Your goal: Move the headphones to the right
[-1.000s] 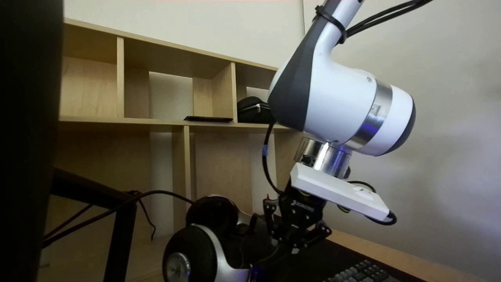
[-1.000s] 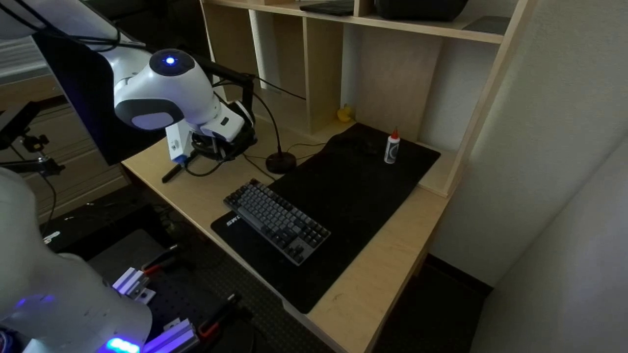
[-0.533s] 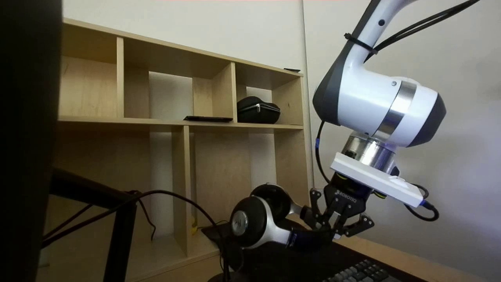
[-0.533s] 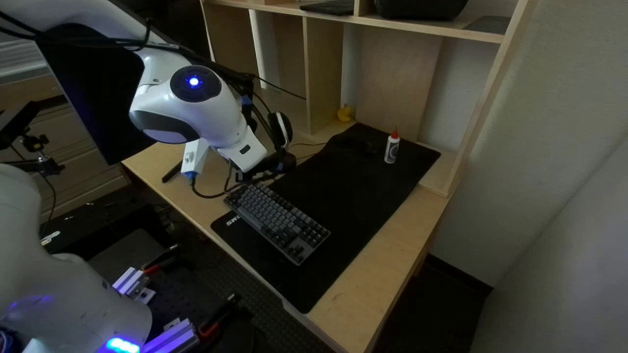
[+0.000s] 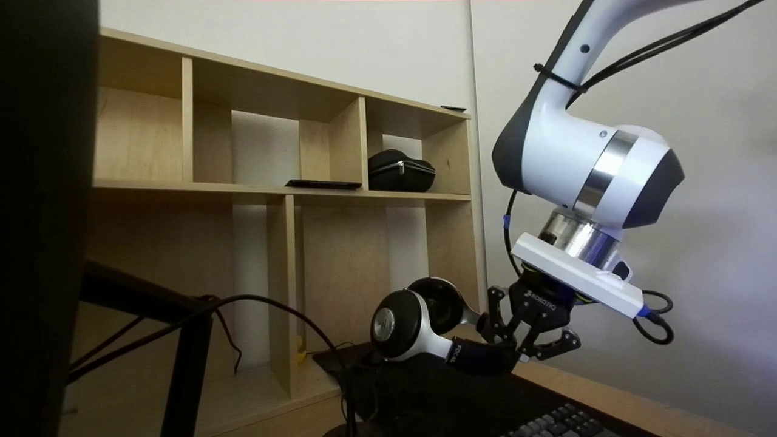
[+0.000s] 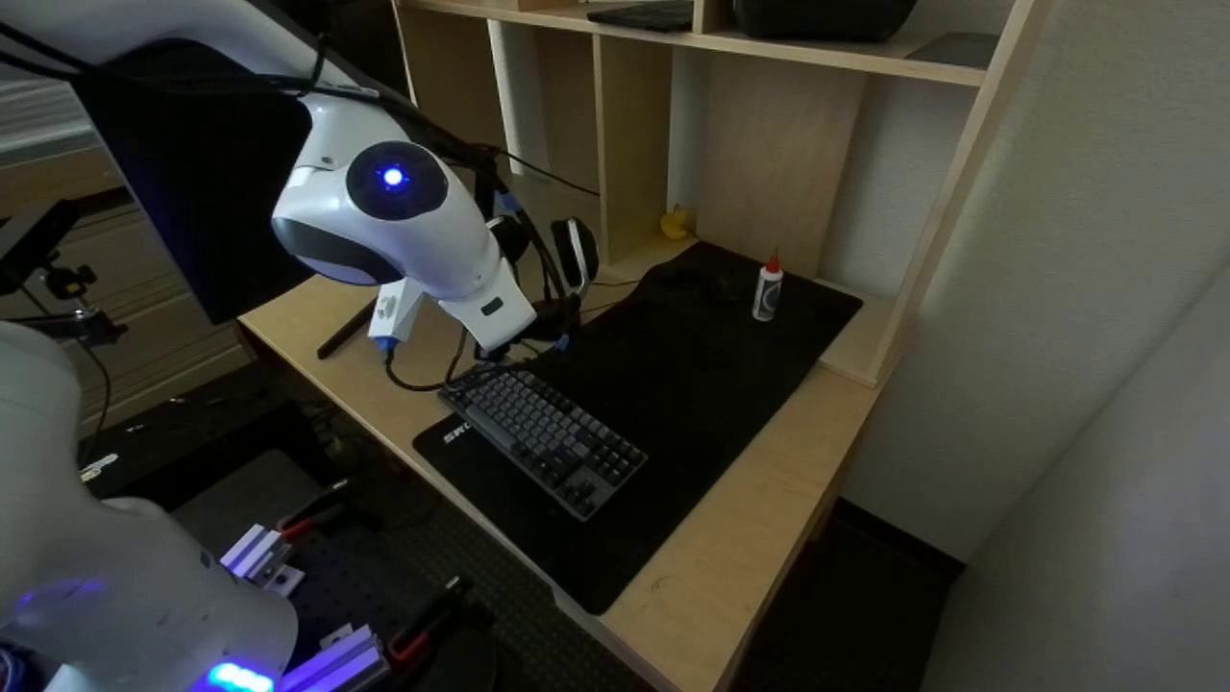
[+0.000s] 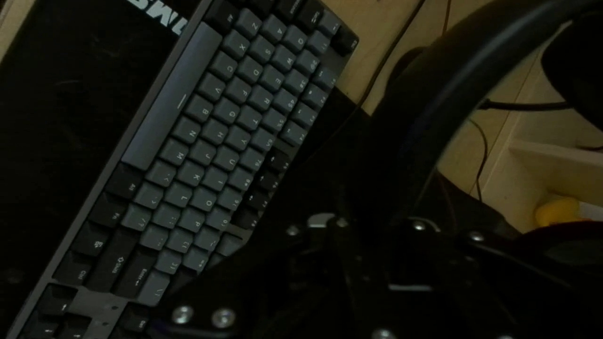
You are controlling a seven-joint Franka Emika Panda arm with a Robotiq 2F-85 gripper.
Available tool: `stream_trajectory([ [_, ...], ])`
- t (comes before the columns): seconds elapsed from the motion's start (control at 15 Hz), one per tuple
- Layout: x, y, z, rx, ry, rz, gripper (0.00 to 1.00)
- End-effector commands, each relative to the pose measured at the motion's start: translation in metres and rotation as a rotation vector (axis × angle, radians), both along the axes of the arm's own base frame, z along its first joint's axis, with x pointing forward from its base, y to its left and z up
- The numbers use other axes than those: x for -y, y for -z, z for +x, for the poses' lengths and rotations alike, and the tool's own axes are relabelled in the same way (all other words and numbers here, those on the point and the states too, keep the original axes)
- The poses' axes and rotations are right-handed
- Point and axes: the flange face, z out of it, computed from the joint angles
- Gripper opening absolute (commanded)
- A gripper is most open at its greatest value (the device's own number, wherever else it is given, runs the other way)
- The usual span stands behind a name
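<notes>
Headphones [image 5: 432, 343] with round black cups, silver metallic yokes and a curved black band lettered FOCAL: held in the air over the pale wooden tabletop [image 6: 740, 519]. I have them by the band in the pincer [image 5: 516, 349], black, two-fingered, marked ROBOTIQ. Its fingers are drawn in on both sides of the band, only the band's thickness seeming to part them. The band sits lowest; the cups rise from it on the side away from the pincer, which comes in tilted beneath the white, rounded arm [image 5: 561, 158].

Location: in an exterior view I read the headphones as beyond the Esc end of the grey-and-black rectangular keyboard [image 6: 545, 435], by the edge of the long black mat [image 6: 701, 384]. Height above the mat: I cannot tell.

Wrist view: the band runs as a dark curve into the fingertips; the gripping faces are lost in shadow. Keyboard takes up much of the left, key letters legible.

Elsewhere: white bottle with a red pointed cap [image 6: 766, 293], upright on the mat, well apart from the headphones. Small yellow duck-shaped figure [image 6: 676, 223] beside an upright of the pale wooden shelf unit [image 6: 634, 144]. Black zipped case [image 5: 400, 173] in an upper compartment, showing in both exterior views.
</notes>
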Motion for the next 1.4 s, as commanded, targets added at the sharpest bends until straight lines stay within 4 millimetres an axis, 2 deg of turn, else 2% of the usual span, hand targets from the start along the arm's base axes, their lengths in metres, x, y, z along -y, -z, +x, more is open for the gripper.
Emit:
stream_trajectory([
  [0.0,0.067,0.012,0.042,-0.012,0.195,0.017,0.04],
  [0.2,0.127,0.016,0.067,-0.021,0.353,0.074,0.04],
  [0.33,0.16,0.022,0.095,-0.017,0.451,0.131,0.04],
  [0.4,0.135,0.019,0.06,-0.033,0.382,0.08,0.04],
  [0.47,0.147,0.022,0.068,-0.032,0.402,0.085,0.18],
  [0.6,0.146,0.031,0.065,-0.05,0.402,0.089,0.18],
  [0.67,0.141,0.032,0.064,-0.055,0.394,0.089,0.04],
  [0.73,0.141,0.048,0.075,-0.084,0.429,0.08,0.04],
  [0.87,0.159,0.076,0.098,-0.11,0.551,0.085,0.04],
  [1.33,0.204,0.133,0.153,-0.187,0.823,0.129,0.04],
])
